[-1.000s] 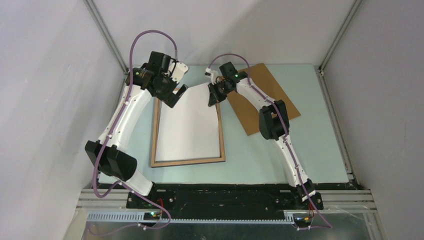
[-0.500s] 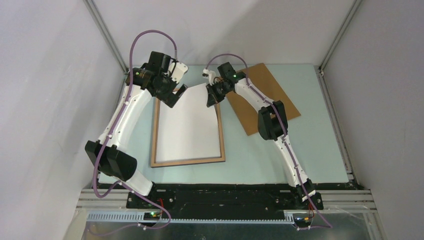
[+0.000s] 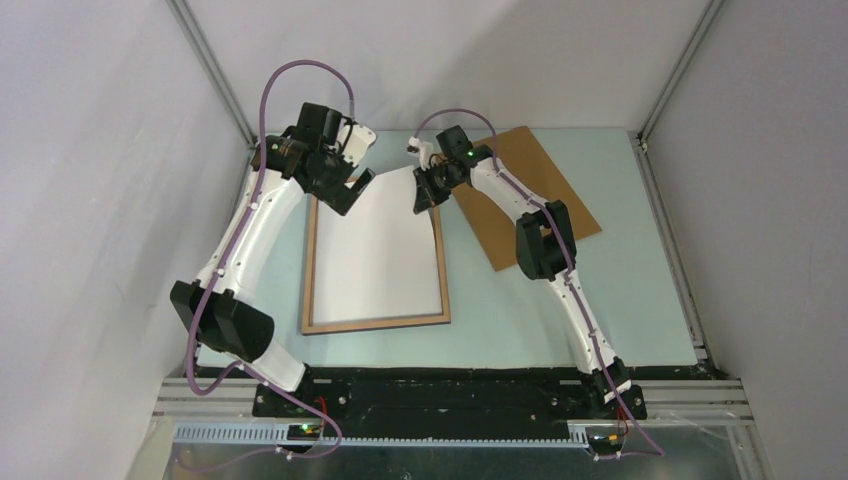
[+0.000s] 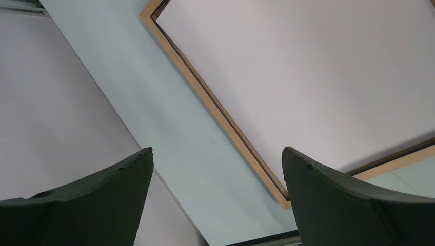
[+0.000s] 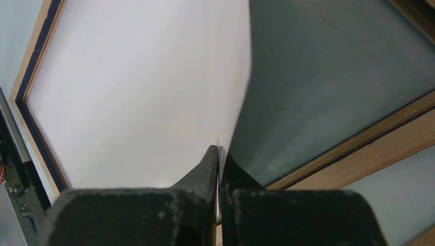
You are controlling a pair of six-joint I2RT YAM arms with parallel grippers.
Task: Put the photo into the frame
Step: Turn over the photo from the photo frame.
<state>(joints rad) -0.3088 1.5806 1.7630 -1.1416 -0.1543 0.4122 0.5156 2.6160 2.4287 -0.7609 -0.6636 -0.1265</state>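
Large white-backed rectangular photo print (image 3: 380, 250) is pinched at its far right edge by right gripper (image 5: 219, 151), over thin-railed light-wood frame (image 3: 375, 323). Left gripper (image 4: 215, 154) is seen spread wide beside the frame's far left corner.

Plain grey walls (image 3: 90, 200), pale green tabletop (image 3: 620, 290), aluminium corner rails (image 3: 213, 75)

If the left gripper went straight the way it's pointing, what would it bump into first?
Most likely the bare pale green table, just outside the light wood rail of the frame. The left gripper has open jaws over that strip. Depth is unclear, so it might clip the frame corner instead.
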